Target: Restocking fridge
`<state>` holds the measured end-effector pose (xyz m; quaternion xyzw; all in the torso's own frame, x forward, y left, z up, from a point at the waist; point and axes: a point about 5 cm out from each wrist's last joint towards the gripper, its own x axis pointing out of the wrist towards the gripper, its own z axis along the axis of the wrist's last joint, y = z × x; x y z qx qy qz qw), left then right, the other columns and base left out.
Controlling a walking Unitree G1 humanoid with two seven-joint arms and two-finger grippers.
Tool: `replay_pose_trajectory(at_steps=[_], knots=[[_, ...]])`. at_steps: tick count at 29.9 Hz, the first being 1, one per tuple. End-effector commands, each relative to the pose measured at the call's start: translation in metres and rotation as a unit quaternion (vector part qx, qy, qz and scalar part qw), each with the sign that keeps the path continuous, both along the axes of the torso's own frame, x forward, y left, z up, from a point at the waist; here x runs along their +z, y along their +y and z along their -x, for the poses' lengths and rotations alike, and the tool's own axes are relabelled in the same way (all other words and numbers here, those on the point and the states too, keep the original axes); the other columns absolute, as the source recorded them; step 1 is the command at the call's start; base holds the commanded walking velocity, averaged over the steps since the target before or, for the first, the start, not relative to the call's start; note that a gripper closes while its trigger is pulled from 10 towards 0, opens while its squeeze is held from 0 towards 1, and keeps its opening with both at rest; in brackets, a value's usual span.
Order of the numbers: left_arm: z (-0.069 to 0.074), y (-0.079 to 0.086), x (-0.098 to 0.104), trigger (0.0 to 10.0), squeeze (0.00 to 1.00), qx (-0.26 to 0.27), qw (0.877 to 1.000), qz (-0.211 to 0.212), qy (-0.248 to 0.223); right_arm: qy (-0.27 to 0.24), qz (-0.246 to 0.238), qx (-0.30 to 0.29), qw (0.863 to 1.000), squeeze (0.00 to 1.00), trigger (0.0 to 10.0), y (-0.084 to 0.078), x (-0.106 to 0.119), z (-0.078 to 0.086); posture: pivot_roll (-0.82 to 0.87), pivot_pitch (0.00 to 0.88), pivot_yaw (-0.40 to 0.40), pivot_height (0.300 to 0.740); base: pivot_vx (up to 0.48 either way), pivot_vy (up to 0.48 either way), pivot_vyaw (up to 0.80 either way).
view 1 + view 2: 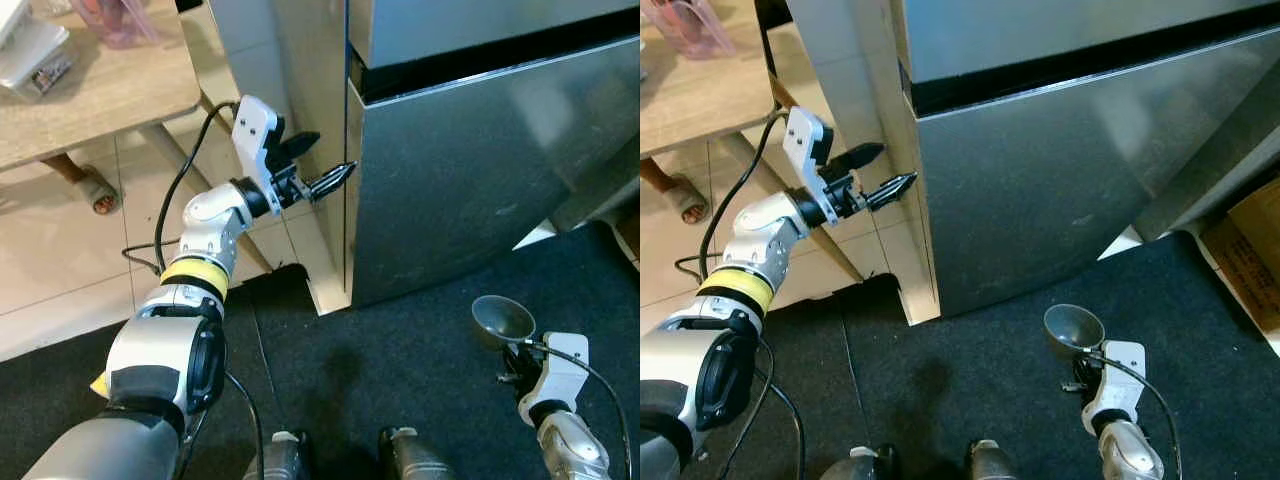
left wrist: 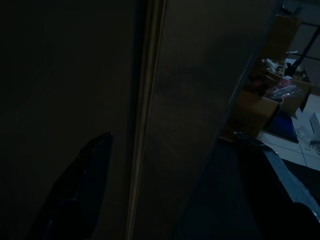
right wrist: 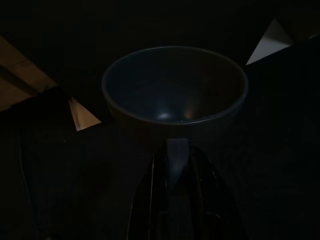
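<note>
The robot stands on a dark mat (image 1: 420,350) facing a steel fridge (image 1: 480,160), whose lower door fills the view from twelve to two o'clock with its doors shut. The left arm reaches up toward eleven o'clock, and the left gripper (image 1: 322,165) sits right at the left edge of the lower fridge door, its two black fingers (image 1: 335,178) apart, one above the other; the lower finger tip is at the door's edge, though contact cannot be confirmed. In the dark left wrist view the fingers stand on either side of the door's vertical edge. Down at four o'clock the right gripper (image 3: 172,165) holds a dark grey bowl (image 1: 502,318) low over the mat, fingers clamped together below its rim, the bowl's opening facing up. A wooden worktop (image 1: 110,90) stands at ten o'clock with a white container (image 1: 35,55) and a pink plastic item (image 1: 115,20) on it, above a pale tiled floor (image 1: 60,250).
</note>
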<state>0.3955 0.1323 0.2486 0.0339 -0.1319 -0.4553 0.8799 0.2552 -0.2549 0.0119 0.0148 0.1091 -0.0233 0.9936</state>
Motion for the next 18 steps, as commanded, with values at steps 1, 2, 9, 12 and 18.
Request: replay_pose_trajectory(at_steps=[1,2,9,12,18], knots=[[-0.001,-0.005,0.0,10.0,0.0,-0.007,1.0,-0.01,0.003,0.011,-0.002,0.003,1.0,0.0,10.0,0.0,-0.009,0.013,-0.18,0.399,0.067,0.74,0.0,0.0,0.0],[-0.001,-0.005,0.001,10.0,0.0,-0.009,1.0,-0.011,0.002,0.01,-0.002,0.004,1.0,0.0,10.0,0.0,-0.009,0.014,-0.18,0.399,0.067,0.74,0.0,0.0,0.0],[-0.001,-0.021,0.009,10.0,0.0,-0.033,0.999,-0.008,-0.01,0.005,0.005,0.004,1.0,0.0,10.0,-0.005,-0.007,0.021,-0.21,0.417,0.064,0.74,0.0,0.0,0.0],[-0.002,-0.031,0.015,10.0,0.0,-0.035,0.999,-0.004,-0.019,0.004,0.007,0.001,1.0,0.0,10.0,-0.007,-0.006,0.023,-0.21,0.417,0.066,0.74,0.0,0.0,0.0],[-0.004,-0.041,0.027,10.0,0.0,-0.024,0.999,0.002,-0.034,-0.008,0.008,-0.003,1.0,0.0,10.0,-0.007,-0.001,0.023,-0.23,0.418,0.074,0.74,0.0,0.0,0.0]])
